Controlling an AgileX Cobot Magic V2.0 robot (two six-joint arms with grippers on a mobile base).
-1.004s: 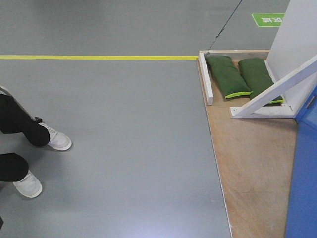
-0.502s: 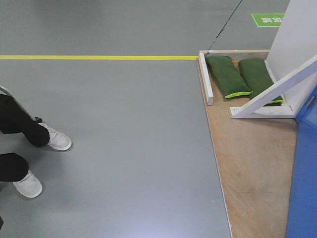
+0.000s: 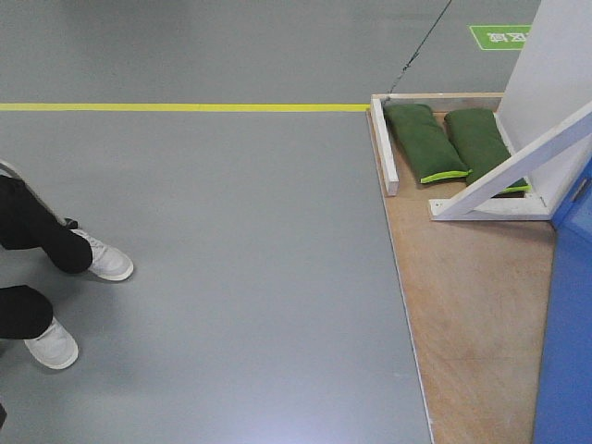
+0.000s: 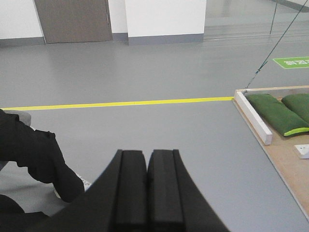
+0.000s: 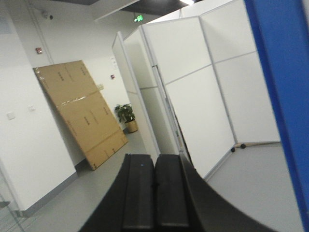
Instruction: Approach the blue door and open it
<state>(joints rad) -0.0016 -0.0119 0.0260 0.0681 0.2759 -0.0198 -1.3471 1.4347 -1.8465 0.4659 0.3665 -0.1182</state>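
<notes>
The blue door (image 3: 566,351) fills the right edge of the front view, standing on a plywood base (image 3: 472,314); its handle and lock are out of view. A strip of the blue door (image 5: 285,92) also runs down the right side of the right wrist view. My left gripper (image 4: 147,154) is shut and empty, pointing over the grey floor. My right gripper (image 5: 154,157) is shut and empty, just left of the blue door's edge. Neither gripper shows in the front view.
Two green sandbags (image 3: 449,141) lie on the base behind a white diagonal frame brace (image 3: 509,176). A person's legs and white shoes (image 3: 79,277) are at the left. A yellow floor line (image 3: 185,107) crosses ahead. White partitions (image 5: 193,87) and a cardboard sheet (image 5: 79,111) stand beyond.
The blue door's edge is about where it was in the front view. The rest looks the same.
</notes>
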